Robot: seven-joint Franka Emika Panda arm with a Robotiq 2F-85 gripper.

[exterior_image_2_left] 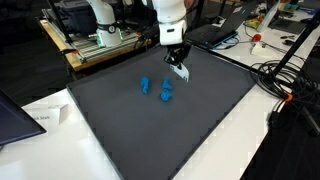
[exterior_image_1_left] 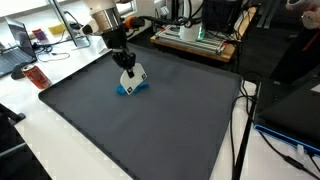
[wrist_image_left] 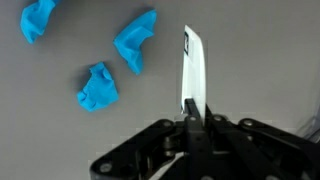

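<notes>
Black hand [wrist_image_left: 190, 118], flat white strip [wrist_image_left: 195, 65], crumpled blue lumps [wrist_image_left: 135, 42]

White strip [exterior_image_1_left: 132, 75] in closed jaws over blue pieces [exterior_image_1_left: 127, 90], grey mat [exterior_image_1_left: 160, 125]

The dark grey mat [wrist_image_left: 60, 130] looks matt and finely textured, whether cloth or rubber is hard to tell. The blue pieces [wrist_image_left: 136, 40] seem rough and crumpled, while the white strip [wrist_image_left: 195, 60] is smooth — glossy plastic.
</notes>
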